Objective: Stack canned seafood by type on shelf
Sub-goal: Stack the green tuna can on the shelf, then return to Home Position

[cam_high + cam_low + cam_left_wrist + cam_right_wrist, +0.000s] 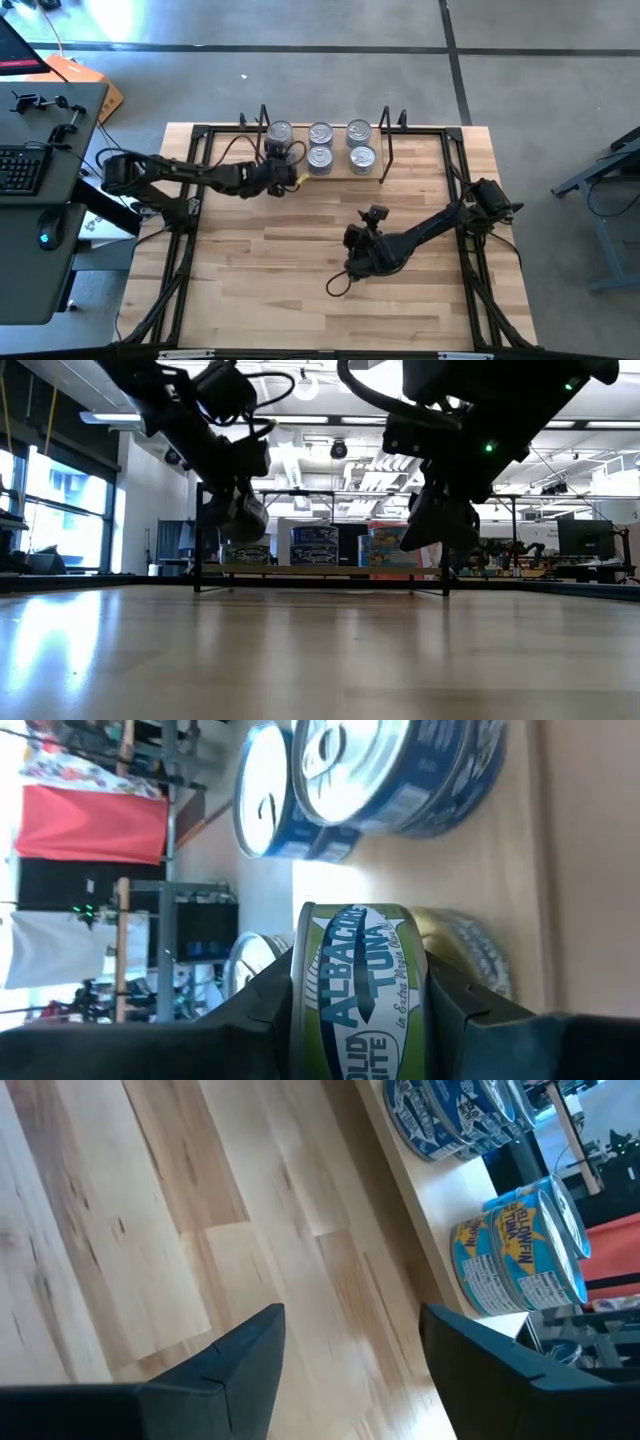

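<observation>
The shelf [338,171] stands at the table's far edge, and several tins rest on its board [330,570]: dark-blue stacks [400,770], light-blue stacks [520,1250] and a gold-lidded tin [470,950]. My left gripper [292,177] reaches in at the shelf's left front corner, shut on a green-labelled albacore tuna tin [365,970], which hovers near the gold-lidded tin. My right gripper [352,262] hangs open over the bare tabletop in the middle of the table, well in front of the shelf, with nothing between its fingers [230,1370]. My left gripper pinches the green-labelled tin between its two fingers, one on the lid [300,960] and one under the base [428,975]. The fingers come in slanting down from the table's left. The tin sits upright with its lid up, lifted clear of the board [245,515].
The shelf's black upright rods [385,140] stand at both ends of the board. A wide stretch of bare wooden tabletop [260,260] lies in front of the shelf. A desk with a keyboard [20,170] stands off the table's left side.
</observation>
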### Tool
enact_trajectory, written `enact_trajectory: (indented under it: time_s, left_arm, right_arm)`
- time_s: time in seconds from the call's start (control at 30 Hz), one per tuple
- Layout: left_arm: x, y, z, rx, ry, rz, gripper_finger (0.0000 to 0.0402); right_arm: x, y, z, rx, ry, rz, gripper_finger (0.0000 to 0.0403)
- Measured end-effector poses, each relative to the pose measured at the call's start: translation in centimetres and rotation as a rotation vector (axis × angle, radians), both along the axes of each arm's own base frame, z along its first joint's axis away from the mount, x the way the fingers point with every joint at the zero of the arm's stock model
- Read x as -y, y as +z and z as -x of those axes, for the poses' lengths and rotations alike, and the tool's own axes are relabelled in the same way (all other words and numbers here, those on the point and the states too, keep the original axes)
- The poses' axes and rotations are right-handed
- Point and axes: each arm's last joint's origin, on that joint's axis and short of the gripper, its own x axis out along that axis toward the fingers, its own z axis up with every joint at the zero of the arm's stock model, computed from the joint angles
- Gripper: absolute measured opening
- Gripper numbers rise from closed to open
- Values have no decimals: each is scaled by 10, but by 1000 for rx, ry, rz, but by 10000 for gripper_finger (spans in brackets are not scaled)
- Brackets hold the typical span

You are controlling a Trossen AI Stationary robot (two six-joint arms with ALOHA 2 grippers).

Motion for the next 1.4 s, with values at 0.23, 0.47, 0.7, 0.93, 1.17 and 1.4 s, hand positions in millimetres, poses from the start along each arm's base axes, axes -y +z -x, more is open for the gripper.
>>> enact_trajectory:
  time_s: [0.23, 0.47, 0.7, 0.93, 1.17, 1.4]
  left_arm:
    - [-23, -11, 1, -17, 60, 21, 152]
    - [-22, -18, -1, -40, 40, 52, 224]
    - [-16, -11, -5, -47, -17, 98, 256]
    - [-18, 4, -10, -73, -28, 150, 284]
    - [-17, 18, -17, -21, -13, 166, 287]
    - [-3, 56, -20, 154, 39, 260, 283]
  right_arm:
    - [0, 0, -1, 5, -1, 6, 224]
    - [0, 1, -1, 18, -2, 18, 224]
    - [0, 1, -3, 22, 6, 18, 224]
    - [0, 1, -2, 7, 17, 25, 224]
    - [-1, 0, -1, -14, 25, 7, 224]
    - [4, 13, 31, -109, 28, -5, 224]
